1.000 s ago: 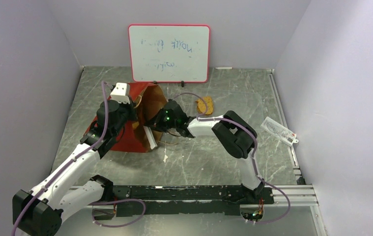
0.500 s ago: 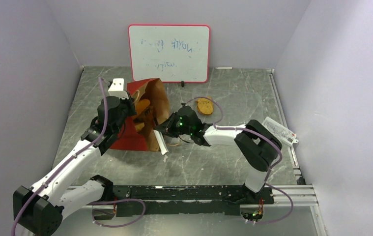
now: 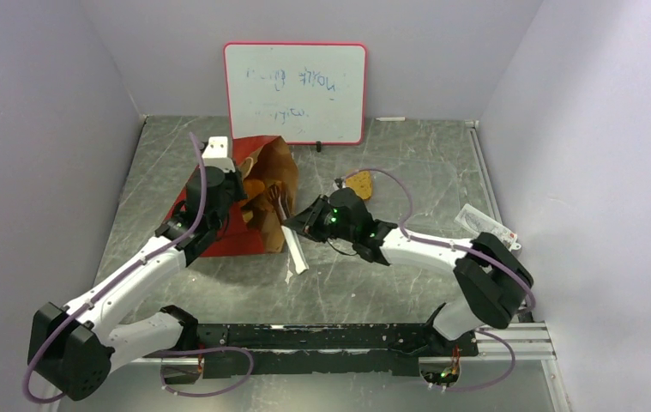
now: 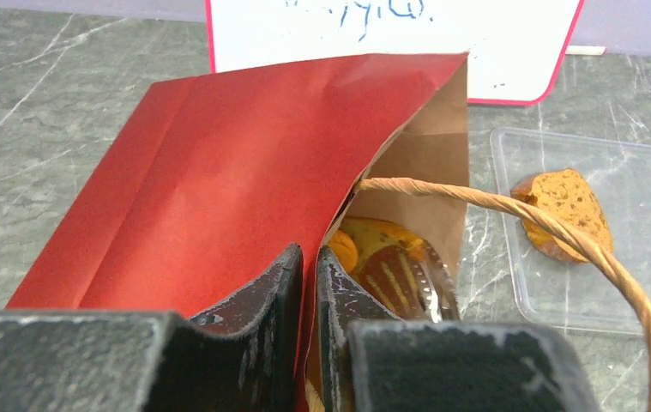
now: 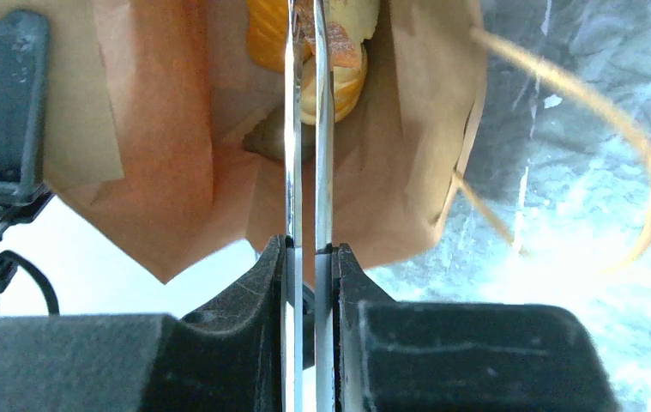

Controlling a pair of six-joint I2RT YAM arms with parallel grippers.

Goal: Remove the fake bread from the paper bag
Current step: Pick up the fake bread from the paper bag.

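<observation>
Left gripper (image 4: 307,257) was clamped on the red top edge of the paper bag (image 4: 219,172) at its mouth. Right gripper (image 5: 304,34), blades almost together, reached inside among the fake bread (image 5: 352,81). The tips were cut off, so no grip could be confirmed. One slice (image 3: 358,184) lay outside in a clear plastic tray.

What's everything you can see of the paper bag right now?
The paper bag is red outside, brown kraft inside, creased, with a twisted tan loop handle. It lies on its side on the grey table, mouth toward the right arm. The left gripper pinches its upper wall at the rim. Orange bread sits inside; tongs in the right gripper reach in.
</observation>
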